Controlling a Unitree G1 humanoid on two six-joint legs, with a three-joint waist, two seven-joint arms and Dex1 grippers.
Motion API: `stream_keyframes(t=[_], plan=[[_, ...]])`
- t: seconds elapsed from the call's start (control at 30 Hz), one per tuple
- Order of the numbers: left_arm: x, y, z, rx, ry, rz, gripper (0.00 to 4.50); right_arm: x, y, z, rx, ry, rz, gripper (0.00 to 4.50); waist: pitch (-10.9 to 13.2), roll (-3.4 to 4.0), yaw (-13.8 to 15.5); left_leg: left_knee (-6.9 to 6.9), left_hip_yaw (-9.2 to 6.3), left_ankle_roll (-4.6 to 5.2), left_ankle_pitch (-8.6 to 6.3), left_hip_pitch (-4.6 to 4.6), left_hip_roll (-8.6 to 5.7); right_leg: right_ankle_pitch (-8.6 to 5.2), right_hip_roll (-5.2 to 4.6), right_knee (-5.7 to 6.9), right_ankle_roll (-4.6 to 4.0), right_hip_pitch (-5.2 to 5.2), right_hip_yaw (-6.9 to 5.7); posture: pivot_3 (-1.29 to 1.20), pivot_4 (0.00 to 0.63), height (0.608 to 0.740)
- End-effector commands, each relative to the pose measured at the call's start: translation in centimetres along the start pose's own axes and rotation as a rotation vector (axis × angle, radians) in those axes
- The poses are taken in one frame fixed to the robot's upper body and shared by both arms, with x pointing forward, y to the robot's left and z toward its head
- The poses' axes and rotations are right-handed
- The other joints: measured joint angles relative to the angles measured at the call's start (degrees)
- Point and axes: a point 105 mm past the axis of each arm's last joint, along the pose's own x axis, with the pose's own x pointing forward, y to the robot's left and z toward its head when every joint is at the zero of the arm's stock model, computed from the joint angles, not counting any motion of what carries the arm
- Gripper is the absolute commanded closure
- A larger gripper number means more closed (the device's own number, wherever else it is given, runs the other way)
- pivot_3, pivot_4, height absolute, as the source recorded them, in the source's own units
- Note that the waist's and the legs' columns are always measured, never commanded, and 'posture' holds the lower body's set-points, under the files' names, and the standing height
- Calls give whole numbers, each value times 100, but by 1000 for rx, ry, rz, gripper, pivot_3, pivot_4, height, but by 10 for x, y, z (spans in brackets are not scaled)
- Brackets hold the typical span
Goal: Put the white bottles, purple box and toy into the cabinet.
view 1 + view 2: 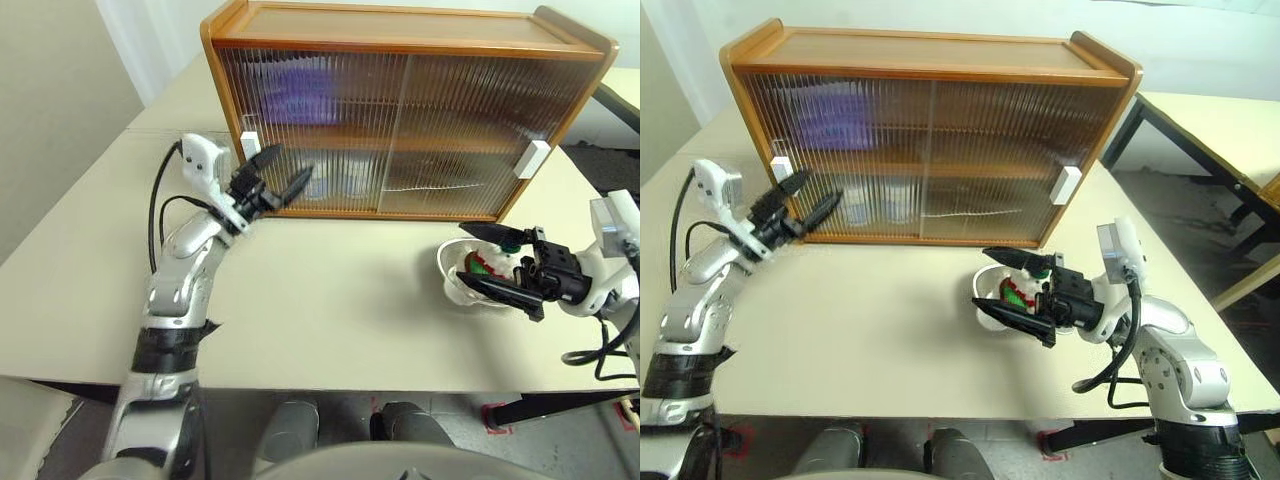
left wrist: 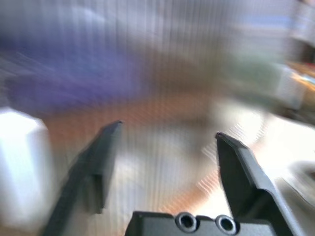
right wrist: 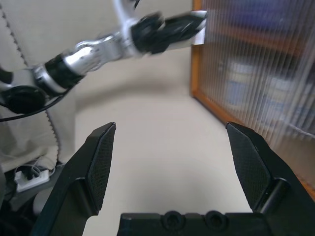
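Note:
The cabinet (image 1: 400, 40) stands at the back of the table with both ribbed doors shut. Behind the left door the purple box (image 1: 300, 90) shows as a blur on the upper shelf. The white bottles (image 3: 241, 78) show dimly on the lower level. My left gripper (image 1: 290, 162) is open just in front of the left door, close to its white handle (image 1: 249, 147). The toy (image 1: 485, 265), red and green, lies in a bowl (image 1: 450, 280) at the right. My right gripper (image 1: 465, 255) hangs open over it, pointing left, with nothing between its fingers.
The right door's white handle (image 1: 533, 158) is near the cabinet's right end. The cream table (image 1: 340, 320) has bare room between the two arms. Another table (image 1: 1220, 130) stands off to the right.

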Motion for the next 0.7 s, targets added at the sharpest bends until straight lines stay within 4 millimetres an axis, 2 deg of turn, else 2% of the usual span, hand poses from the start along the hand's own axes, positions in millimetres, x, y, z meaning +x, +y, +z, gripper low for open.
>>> stream_keyframes(t=[0.03,0.1,0.17,0.23,0.33,0.43,0.47,0.53,0.7], plan=[[-13,-15,-13,-4,79,-156,2,-9,-10,11,-20,-18,-48,189,-1,-2,22,0,0,-2,-6,-1,1,-3,0,0,-5,-5,-1,145,14,740],[-30,-12,-22,3,126,-214,0,-18,-18,19,-11,-51,-87,607,-4,-7,48,0,-5,-3,-9,-10,8,-7,2,1,-10,-14,-6,150,15,740],[-42,-11,-26,-32,145,-253,0,-26,-25,24,-15,-66,-126,1257,-11,2,70,-1,-6,-3,-11,-15,11,-7,3,2,-13,-21,-5,150,15,740],[-50,-13,-28,-66,159,-283,0,-33,-33,26,-33,-64,-175,2079,-13,2,88,-1,-7,-1,-13,-21,13,-9,-1,3,-16,-27,-4,151,13,740],[-60,-17,-34,-110,182,-314,0,-49,-55,28,-84,-27,-330,3180,-15,3,90,1,-11,1,-13,-34,19,-8,-5,4,-17,-40,-1,148,12,740],[-61,-21,-37,-121,188,-319,0,-60,-75,29,-120,-9,-473,4305,-17,5,95,5,-18,5,-13,-49,29,-5,-27,8,-20,-56,6,151,9,740],[-60,-22,-37,-125,185,-321,0,-63,-81,31,-134,-16,-526,4457,-17,6,96,5,-20,5,-13,-50,30,-2,-26,8,-23,-57,7,152,9,740],[-59,-25,-38,-138,181,-329,0,-68,-90,33,-152,-28,-598,4457,-21,12,96,4,-24,5,-14,-52,35,0,-21,10,-24,-61,4,155,9,740],[-65,-32,-42,-150,193,-379,0,-78,-100,32,-190,6,-689,4457,-27,21,101,1,-27,5,-14,-52,35,0,-19,13,-19,-62,1,160,13,740]])
